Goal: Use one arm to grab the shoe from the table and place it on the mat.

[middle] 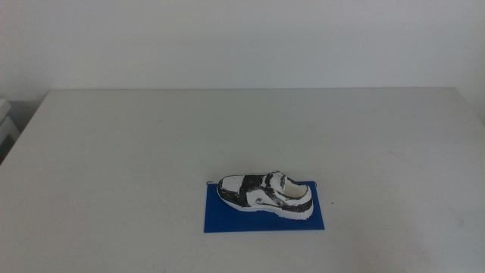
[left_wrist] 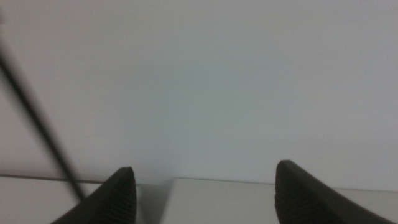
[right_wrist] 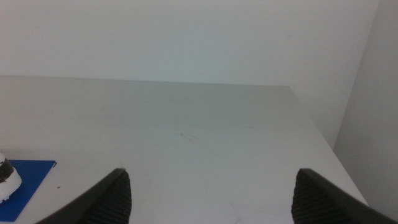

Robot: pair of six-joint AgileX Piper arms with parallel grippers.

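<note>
Dark ribbed jaws of the right gripper (right_wrist: pixel 211 193) stand wide apart, holding nothing, above the plain off-white tabletop (right_wrist: pixel 186 124). Off to one side of them, only its wrist view catches a corner of the thin deep-blue mat (right_wrist: pixel 25 177) and a sliver of white sole. From the middle view, neither arm shows; the small white-and-black sneaker (middle: pixel 265 196) lies wholly on that mat, near the table's front edge, bare surface all round. Left gripper (left_wrist: pixel 205 193), equally spread and empty, faces a pale wall.
</note>
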